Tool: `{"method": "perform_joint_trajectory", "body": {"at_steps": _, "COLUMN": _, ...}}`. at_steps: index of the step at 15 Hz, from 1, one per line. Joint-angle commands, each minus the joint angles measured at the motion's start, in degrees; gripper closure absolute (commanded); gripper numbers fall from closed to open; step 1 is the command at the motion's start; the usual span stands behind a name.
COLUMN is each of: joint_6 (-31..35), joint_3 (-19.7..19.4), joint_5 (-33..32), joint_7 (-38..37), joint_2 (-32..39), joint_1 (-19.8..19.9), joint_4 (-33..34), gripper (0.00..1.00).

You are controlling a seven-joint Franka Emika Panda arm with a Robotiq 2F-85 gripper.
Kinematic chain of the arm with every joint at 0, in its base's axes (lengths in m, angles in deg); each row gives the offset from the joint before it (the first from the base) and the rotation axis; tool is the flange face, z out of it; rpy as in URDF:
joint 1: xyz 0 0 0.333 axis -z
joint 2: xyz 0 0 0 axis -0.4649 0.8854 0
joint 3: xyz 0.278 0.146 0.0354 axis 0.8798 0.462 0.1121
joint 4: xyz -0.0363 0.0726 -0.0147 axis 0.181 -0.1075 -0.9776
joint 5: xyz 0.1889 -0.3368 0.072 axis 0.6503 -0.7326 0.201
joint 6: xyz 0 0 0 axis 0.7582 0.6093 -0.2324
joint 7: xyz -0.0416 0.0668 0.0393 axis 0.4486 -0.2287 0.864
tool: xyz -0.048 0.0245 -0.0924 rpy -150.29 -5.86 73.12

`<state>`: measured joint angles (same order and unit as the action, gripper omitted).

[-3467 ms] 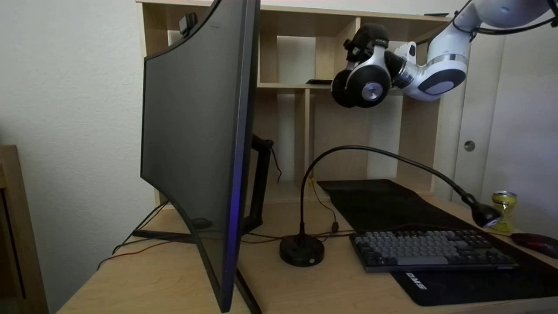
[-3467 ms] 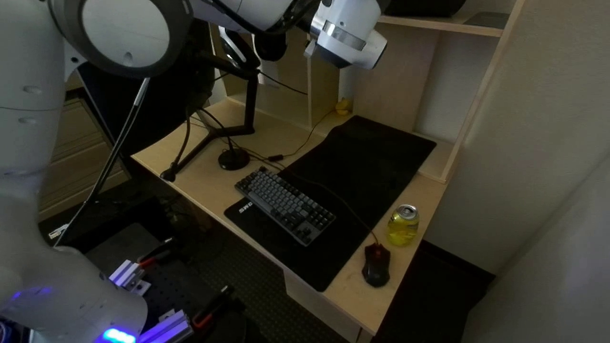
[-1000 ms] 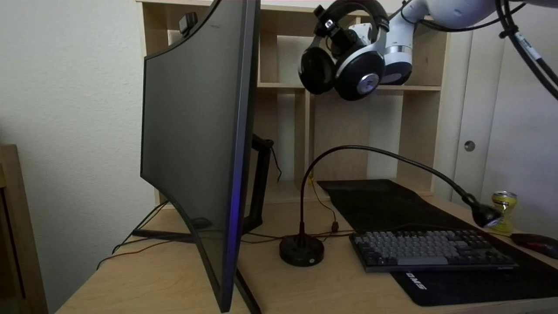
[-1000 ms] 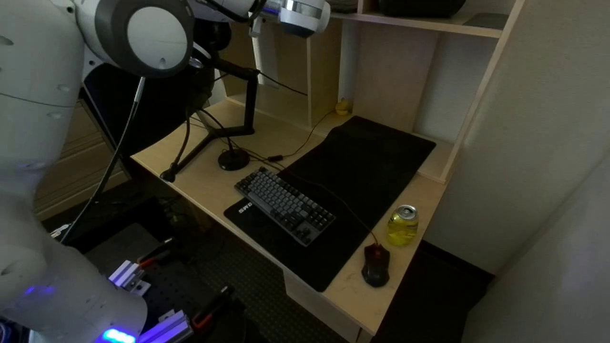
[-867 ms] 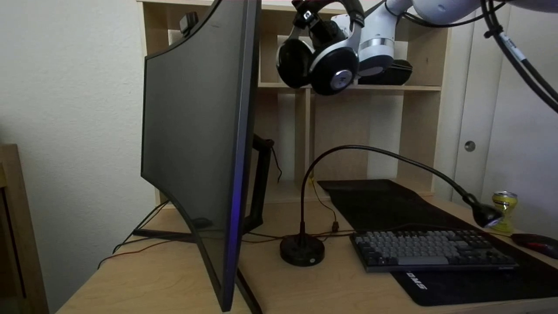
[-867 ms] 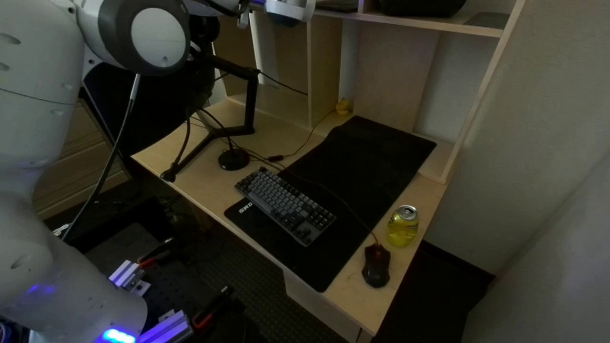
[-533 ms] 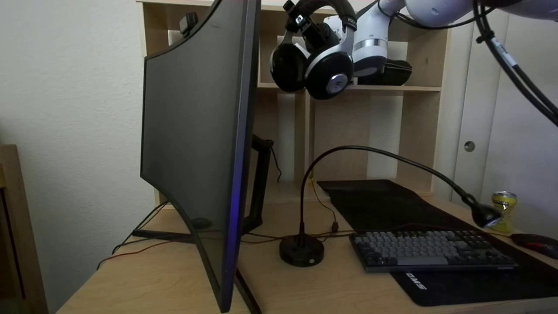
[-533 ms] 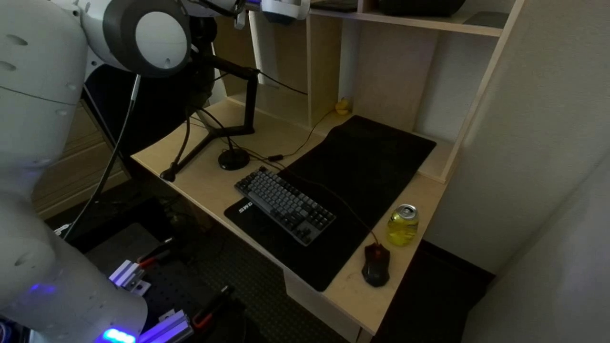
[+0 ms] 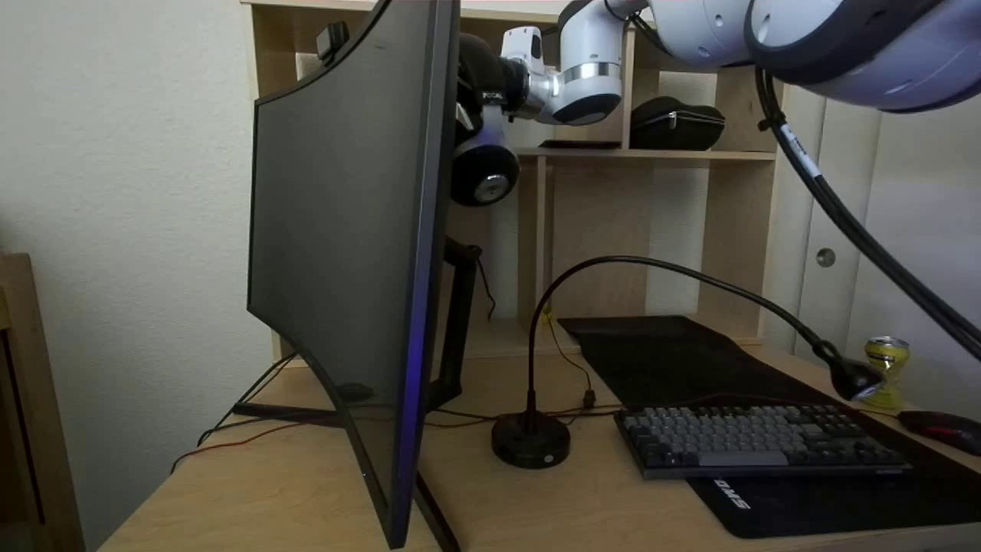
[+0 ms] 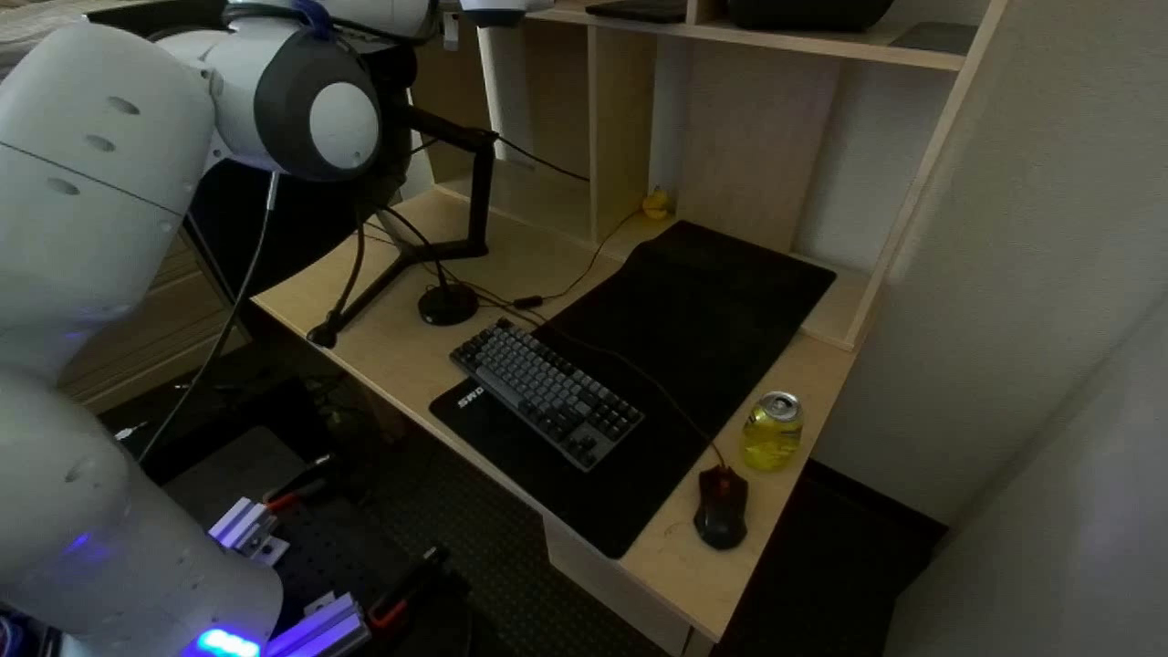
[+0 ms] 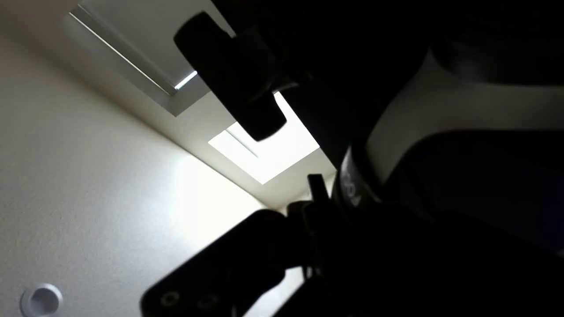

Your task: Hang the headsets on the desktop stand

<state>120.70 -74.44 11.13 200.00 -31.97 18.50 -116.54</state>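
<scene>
Since the earlier frame, the headset [image 9: 487,138] has swung leftward in an exterior view; it hangs high above the desk [image 9: 276,491], partly hidden behind the edge of the monitor [image 9: 345,222]. The end effector [image 11: 308,220] is clamped on it. Swinging farther could bump the monitor or webcam [image 9: 331,42] and jolt the headset loose; whether headset and monitor touch cannot be told. Open room lies rightward, above the lamp [image 9: 530,441].

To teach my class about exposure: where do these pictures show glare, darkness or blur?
Wrist view: bright patch blown out, glare on the pale surface, headset largely in darkness, its lettering blurred; in an exterior view, blue light flaring on the robot's base, floor dim.
</scene>
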Motion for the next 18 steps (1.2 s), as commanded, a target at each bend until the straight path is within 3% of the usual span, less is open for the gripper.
{"method": "perform_joint_trajectory", "body": {"at_steps": 1, "joint_6": 1.8, "joint_3": 0.6, "joint_5": -0.7, "joint_7": 0.0, "joint_2": 1.2, "joint_1": -0.7, "joint_4": 2.2, "gripper": 0.95}}
{"method": "perform_joint_trajectory", "body": {"at_steps": 2, "joint_6": 2.4, "joint_3": 0.7, "joint_5": -0.9, "joint_7": -0.2, "joint_2": 2.0, "joint_1": -1.1, "joint_4": 3.4, "gripper": 0.80}}
{"method": "perform_joint_trajectory", "body": {"at_steps": 4, "joint_6": 2.3, "joint_3": 0.7, "joint_5": -0.9, "joint_7": -0.2, "joint_2": 2.4, "joint_1": -1.3, "joint_4": 3.1, "gripper": 0.80}}
{"method": "perform_joint_trajectory", "body": {"at_steps": 5, "joint_6": 2.2, "joint_3": 0.6, "joint_5": -0.9, "joint_7": -0.2, "joint_2": 2.4, "joint_1": -1.2, "joint_4": 3.1, "gripper": 0.95}}
{"method": "perform_joint_trajectory", "body": {"at_steps": 8, "joint_6": 5.1, "joint_3": -1.1, "joint_5": -1.6, "joint_7": -0.2, "joint_2": 5.8, "joint_1": -1.0, "joint_4": 6.7, "gripper": 0.95}}
{"method": "perform_joint_trajectory", "body": {"at_steps": 9, "joint_6": 7.0, "joint_3": 1.6, "joint_5": -4.0, "joint_7": -0.8, "joint_2": 8.1, "joint_1": 0.2, "joint_4": 10.1, "gripper": 0.95}}
{"method": "perform_joint_trajectory", "body": {"at_steps": 13, "joint_6": 10.9, "joint_3": 3.7, "joint_5": -6.3, "joint_7": -0.4, "joint_2": 12.3, "joint_1": 1.3, "joint_4": 16.2, "gripper": 0.95}}
{"method": "perform_joint_trajectory", "body": {"at_steps": 18, "joint_6": 10.4, "joint_3": 8.0, "joint_5": -7.7, "joint_7": -0.5, "joint_2": 16.2, "joint_1": 2.2, "joint_4": 22.1, "gripper": 0.95}}
